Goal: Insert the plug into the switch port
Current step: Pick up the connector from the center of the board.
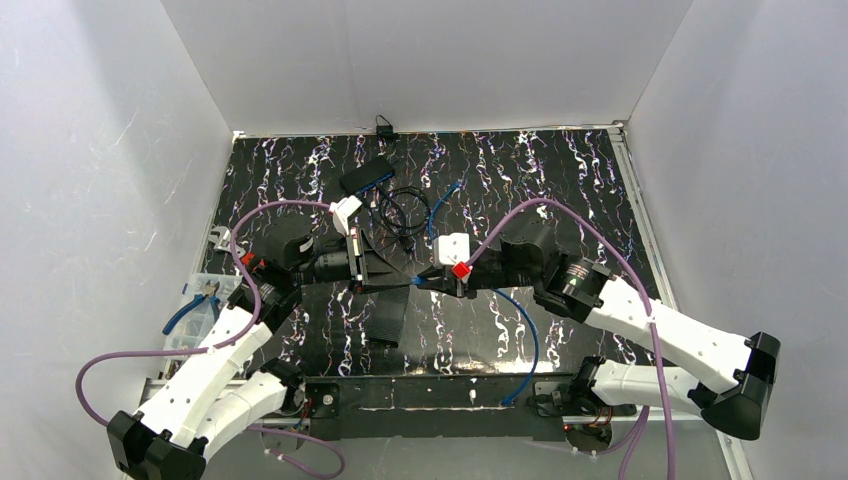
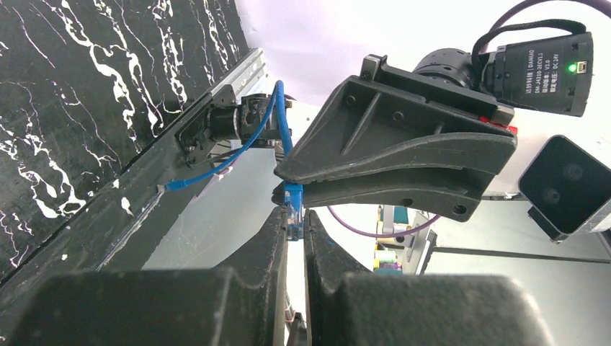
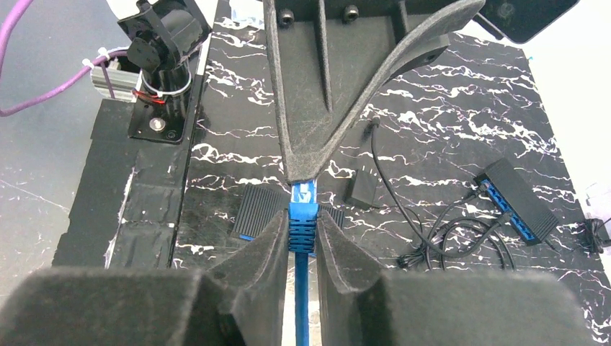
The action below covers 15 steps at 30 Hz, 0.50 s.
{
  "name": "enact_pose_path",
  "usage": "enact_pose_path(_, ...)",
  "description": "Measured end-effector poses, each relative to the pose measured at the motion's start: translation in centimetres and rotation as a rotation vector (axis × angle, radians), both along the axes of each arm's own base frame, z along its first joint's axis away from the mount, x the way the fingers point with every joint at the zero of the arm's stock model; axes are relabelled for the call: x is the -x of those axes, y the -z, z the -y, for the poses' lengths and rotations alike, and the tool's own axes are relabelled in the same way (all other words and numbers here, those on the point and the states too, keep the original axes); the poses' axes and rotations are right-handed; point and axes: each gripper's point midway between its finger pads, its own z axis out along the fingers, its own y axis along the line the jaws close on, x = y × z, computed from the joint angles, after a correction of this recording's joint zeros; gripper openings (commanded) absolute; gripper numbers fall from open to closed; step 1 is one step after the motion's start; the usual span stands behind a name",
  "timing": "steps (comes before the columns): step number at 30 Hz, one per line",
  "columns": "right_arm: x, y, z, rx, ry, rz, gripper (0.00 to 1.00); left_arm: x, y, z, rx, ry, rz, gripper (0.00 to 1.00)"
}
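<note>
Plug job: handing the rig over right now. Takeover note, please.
Left hand: shut on the tip of the plug.
Right hand: shut on the plug's blue boot; the cable trails back to the near edge.
The switch lies on the far part of the mat, apart from both hands.
Done: the plug is lifted and held between both hands.
Left to do: carry it to the switch, line it up with a port, push it in.

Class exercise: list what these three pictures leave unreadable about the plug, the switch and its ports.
Top view: blue cable plug mostly hidden between left gripper and right gripper.
Right wrist view: ports of flat black network switch too small to count.
Left wrist view: switch outside the frame.
</note>
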Motion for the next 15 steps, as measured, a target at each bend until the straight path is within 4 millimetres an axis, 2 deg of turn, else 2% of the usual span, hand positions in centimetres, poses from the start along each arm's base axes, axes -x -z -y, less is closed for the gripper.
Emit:
enact_pose_path(5,-0.01,0.14,-0.07,0.004,-0.001,-0.004,0.13,0.05,-0.08,0.02,0.003,0.003,-0.001,0.0)
enact_pose_path(7,0.03,0.13,-0.07,0.003,-0.002,-0.008,0.11,0.07,-0.09,0.02,0.004,0.004,-0.002,0.0)
enact_pose_path(10,0.05,0.13,-0.08,0.003,-0.002,-0.009,0.11,0.08,-0.09,0.02,0.004,0.004,-0.003,0.0)
enact_pose_path(15,0.05,0.14,-0.07,0.003,-0.002,-0.01,0.19,0.08,-0.09,0.02,0.005,0.004,-0.005,0.0)
